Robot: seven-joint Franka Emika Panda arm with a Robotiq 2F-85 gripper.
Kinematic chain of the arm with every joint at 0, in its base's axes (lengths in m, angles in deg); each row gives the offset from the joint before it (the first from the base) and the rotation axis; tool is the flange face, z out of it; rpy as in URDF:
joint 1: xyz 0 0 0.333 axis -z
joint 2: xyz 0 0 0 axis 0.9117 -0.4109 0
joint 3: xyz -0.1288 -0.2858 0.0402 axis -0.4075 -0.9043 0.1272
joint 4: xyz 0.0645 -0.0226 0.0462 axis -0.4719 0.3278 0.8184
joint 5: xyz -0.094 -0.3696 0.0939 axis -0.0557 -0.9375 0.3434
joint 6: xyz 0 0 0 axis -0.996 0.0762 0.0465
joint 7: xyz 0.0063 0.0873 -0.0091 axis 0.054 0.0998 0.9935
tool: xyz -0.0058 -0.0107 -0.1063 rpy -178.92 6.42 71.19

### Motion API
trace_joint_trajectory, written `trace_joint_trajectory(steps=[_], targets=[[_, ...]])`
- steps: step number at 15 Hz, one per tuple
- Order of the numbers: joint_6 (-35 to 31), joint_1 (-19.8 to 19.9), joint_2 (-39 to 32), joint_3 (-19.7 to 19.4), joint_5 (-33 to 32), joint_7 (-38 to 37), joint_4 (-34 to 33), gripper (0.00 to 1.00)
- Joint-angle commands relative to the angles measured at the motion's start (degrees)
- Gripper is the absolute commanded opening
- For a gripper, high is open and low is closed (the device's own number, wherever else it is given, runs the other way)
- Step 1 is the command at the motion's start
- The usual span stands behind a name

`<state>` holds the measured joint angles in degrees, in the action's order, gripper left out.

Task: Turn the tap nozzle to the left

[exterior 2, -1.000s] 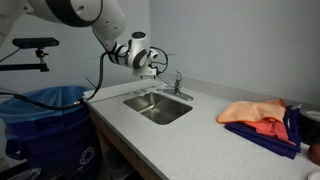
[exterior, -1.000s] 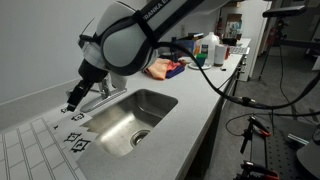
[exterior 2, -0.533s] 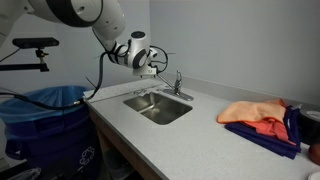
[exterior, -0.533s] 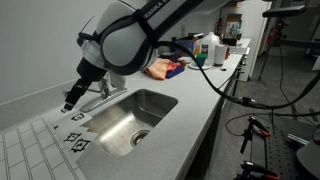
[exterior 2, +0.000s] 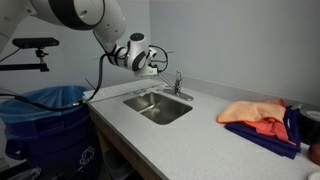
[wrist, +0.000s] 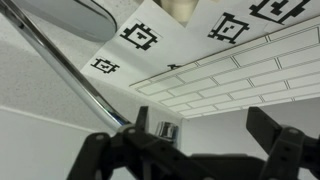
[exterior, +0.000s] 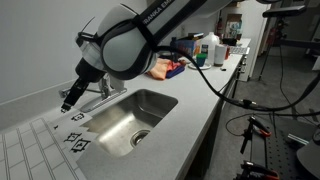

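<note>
The tap nozzle is a long thin chrome spout [wrist: 70, 72] running diagonally in the wrist view, from upper left to its tip at lower centre. In both exterior views the spout [exterior: 100, 101] [exterior 2: 163, 90] lies along the back of the steel sink [exterior: 172, 100] [exterior 2: 178, 112]. The upright lever handle [exterior 2: 178, 80] stands at its base. My gripper [wrist: 205, 130] is open and empty. It hangs at the spout's far end [exterior: 70, 98] [exterior 2: 150, 70], and its left finger [wrist: 140, 125] is close beside the chrome spout. I cannot tell whether they touch.
Black-and-white marker squares [exterior: 75, 140] and a white tile-pattern sheet [exterior: 25, 150] lie on the counter by the sink. An orange cloth [exterior: 165, 68] [exterior 2: 255, 115] and bottles [exterior: 215, 50] sit further along. A blue bin [exterior 2: 45, 120] stands beside the counter.
My gripper has hardly moved. The spout looks unmoved.
</note>
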<state>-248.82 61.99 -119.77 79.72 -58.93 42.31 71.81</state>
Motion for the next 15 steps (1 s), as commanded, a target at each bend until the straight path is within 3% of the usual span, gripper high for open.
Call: trace_joint_trajectory(steps=[1, 4, 9, 12, 15], targets=[[-4.04, 1.15, 0.13, 2.07, -1.0, 3.26, -2.79, 1.0], [-6.22, 0.81, 0.37, 1.79, -1.59, 4.5, -2.73, 1.0], [-13.51, 1.92, 0.77, 4.48, -2.62, 8.39, -4.75, 1.0], [-12.76, 2.29, 2.52, 5.31, -1.57, 7.95, -4.14, 1.0], [-9.31, 0.07, 6.61, 1.37, 0.16, 5.2, -2.71, 1.0]])
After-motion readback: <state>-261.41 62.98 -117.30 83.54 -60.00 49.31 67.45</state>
